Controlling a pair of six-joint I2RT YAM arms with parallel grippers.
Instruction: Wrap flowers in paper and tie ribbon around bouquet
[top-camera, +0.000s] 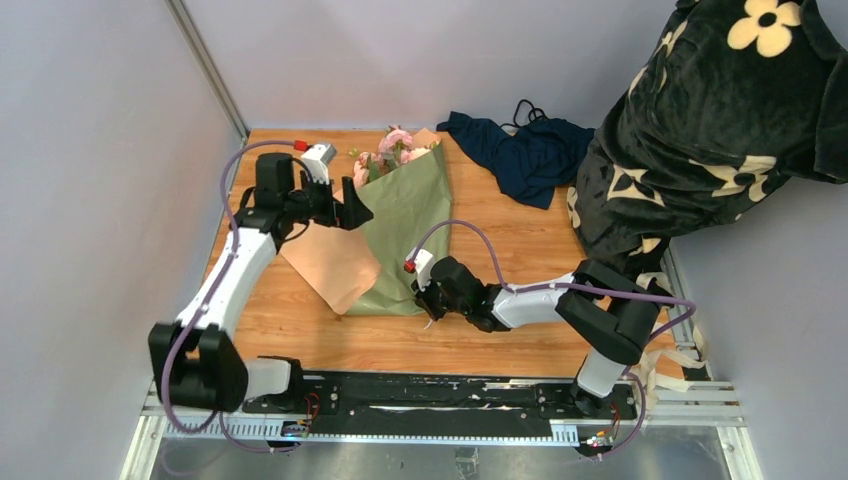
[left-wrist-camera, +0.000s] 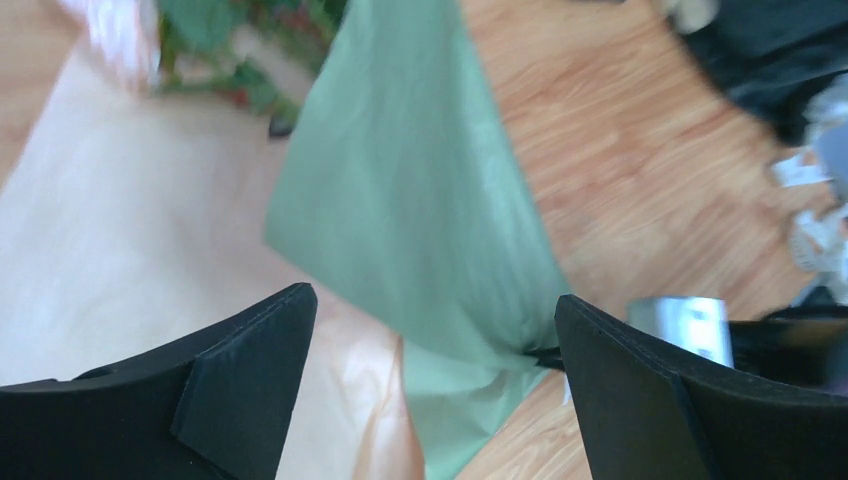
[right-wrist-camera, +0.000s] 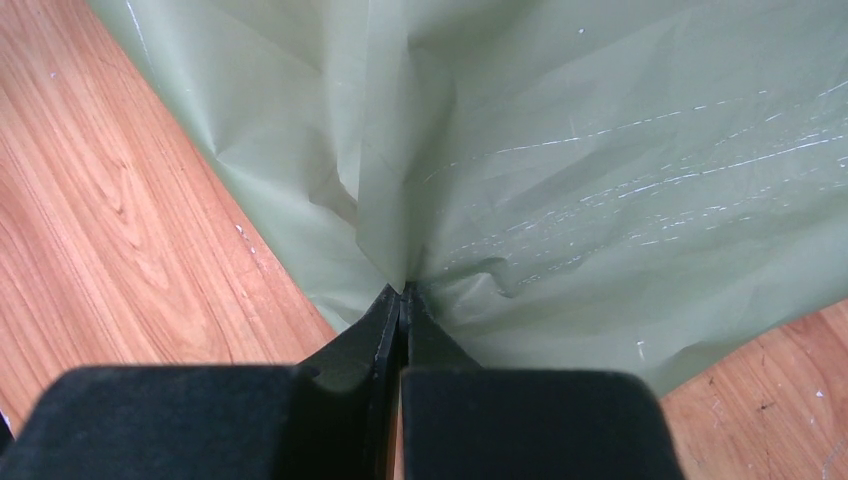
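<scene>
Right pincer (right-wrist-camera: 402, 295) is seen shut tight on a gathered fold of the paper (right-wrist-camera: 600, 150) at its narrow lower end, so that the wrap is kept pinched where the stems would be bundled. Left pincer (left-wrist-camera: 432, 300) is held with its jaws wide apart above the paper's upper left side, with nothing gripped. It is judged to be free for taking the tan flap (top-camera: 335, 265), which lies flat on the worktop (top-camera: 500, 260) and is not yet folded over. The flowers (top-camera: 393, 148) are laid at the far, wide end, with the pink heads showing past the green side that is drawn across the stems. Wrapping is thus judged about half done. The ribbon cannot be picked out with certainty; the pale strips (top-camera: 660, 375) by the right arm's base may be it.
</scene>
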